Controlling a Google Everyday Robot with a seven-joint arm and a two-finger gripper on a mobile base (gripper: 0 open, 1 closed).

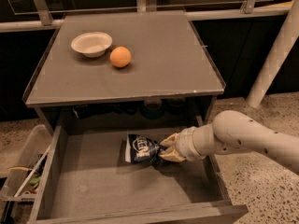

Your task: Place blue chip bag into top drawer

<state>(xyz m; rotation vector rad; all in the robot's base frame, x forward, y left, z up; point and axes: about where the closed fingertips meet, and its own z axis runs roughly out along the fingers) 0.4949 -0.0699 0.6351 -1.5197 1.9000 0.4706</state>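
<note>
the hand (164,149) is sitting inside the open drawer (88,190), near its right wall and toward the back. it is opening its tan fingers to let go of the right end of the bag (139,148). the bag is lying crumpled over the back half of the drawer, a little right of the middle, with its white edge facing left and its white lettering facing up. it is casting a shadow right under itself, and i cannot tell whether it is touching the drawer bottom or hanging just above it. the pale arm (243,136) is extending in from the right, crossing over the drawer's right wall. on the tabletop (159,64) above, a white bowl (91,43) is standing at the back left, and an orange (120,57) is sitting just to its right, not touching it. a clear bin (21,167) of clutter is standing just left of the drawer. a white pole (273,59) is leaning at the far right.
</note>
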